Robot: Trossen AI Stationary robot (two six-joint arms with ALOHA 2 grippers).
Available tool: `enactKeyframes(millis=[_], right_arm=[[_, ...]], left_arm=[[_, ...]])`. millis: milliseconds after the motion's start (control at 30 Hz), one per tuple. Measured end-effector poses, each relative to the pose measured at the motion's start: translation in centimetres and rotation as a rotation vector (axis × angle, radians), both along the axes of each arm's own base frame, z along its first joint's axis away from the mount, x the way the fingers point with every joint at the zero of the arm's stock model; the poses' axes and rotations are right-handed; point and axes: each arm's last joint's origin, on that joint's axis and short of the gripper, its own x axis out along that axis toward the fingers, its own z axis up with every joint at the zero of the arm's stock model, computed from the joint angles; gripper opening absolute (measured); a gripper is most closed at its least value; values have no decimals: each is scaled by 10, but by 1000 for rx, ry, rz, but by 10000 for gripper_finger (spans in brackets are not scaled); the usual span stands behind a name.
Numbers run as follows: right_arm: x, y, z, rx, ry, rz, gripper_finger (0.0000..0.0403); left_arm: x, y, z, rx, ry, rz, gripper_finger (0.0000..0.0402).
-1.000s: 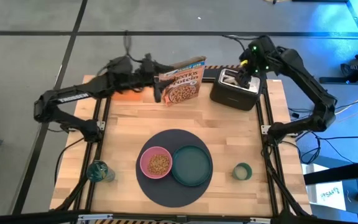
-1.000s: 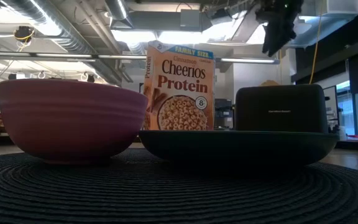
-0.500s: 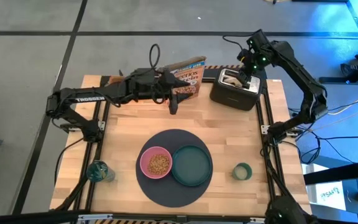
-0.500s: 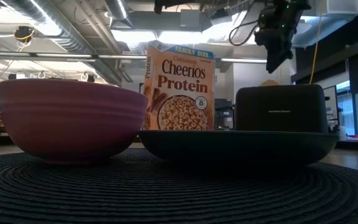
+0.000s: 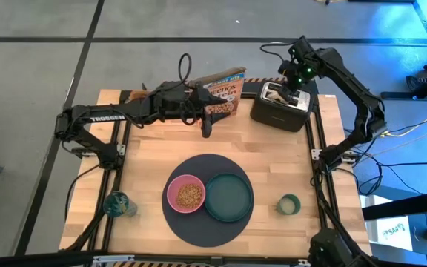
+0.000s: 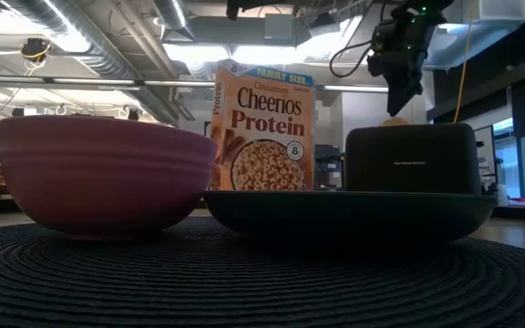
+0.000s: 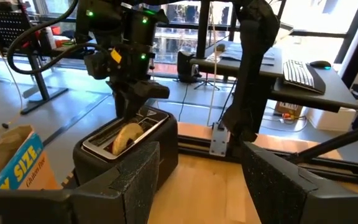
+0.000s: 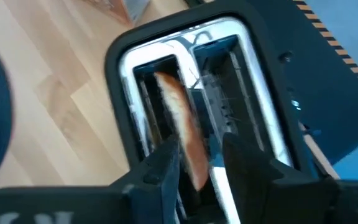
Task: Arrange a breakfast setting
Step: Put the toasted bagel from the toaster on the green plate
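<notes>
A round dark grey mat [image 5: 199,226] lies at the table's near middle. On it stand a pink bowl [image 5: 186,194] with cereal and a dark green plate [image 5: 228,197]. A pale-green cup [image 5: 289,204] stands to the mat's right. A bagel half [image 8: 178,118] stands on edge in the left slot of a black toaster [image 5: 279,111] at the far right. My right gripper [image 8: 197,158] is above it, fingers open on either side of its top. My left gripper [image 7: 194,162] is open and empty in front of a cereal box [image 5: 228,93]. Spoon and red food piece are out of view. My right gripper comes at the bagel half's top edge [image 8: 191,158] from above, pointing down, with one finger on each flat side. The bagel half stands upright in the toaster slot. I cannot tell whether the fingers touch it.
The Cheerios box [image 6: 262,128] stands upright at the far middle, left of the toaster [image 6: 413,159]. A teal glass [image 5: 118,204] stands at the near left corner. Bare wood lies between the mat and the box.
My left gripper has gone toward the table's right edge along the front of the cereal box, then kept still. My right gripper has come down and a little left toward the toaster slot. The box and toaster have stayed in place.
</notes>
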Motion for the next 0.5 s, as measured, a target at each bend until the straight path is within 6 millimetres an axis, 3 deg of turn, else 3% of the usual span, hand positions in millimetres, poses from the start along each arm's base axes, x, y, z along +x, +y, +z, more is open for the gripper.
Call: enactKeyframes(millis=[300,500], right_arm=[[-1,1,-30,55,68,8,176],[-1,0,-39,48,61,-10,157]], left_arm=[[-1,0,-3,18,38,-3,219],[-1,1,-3,18,40,-2,219]])
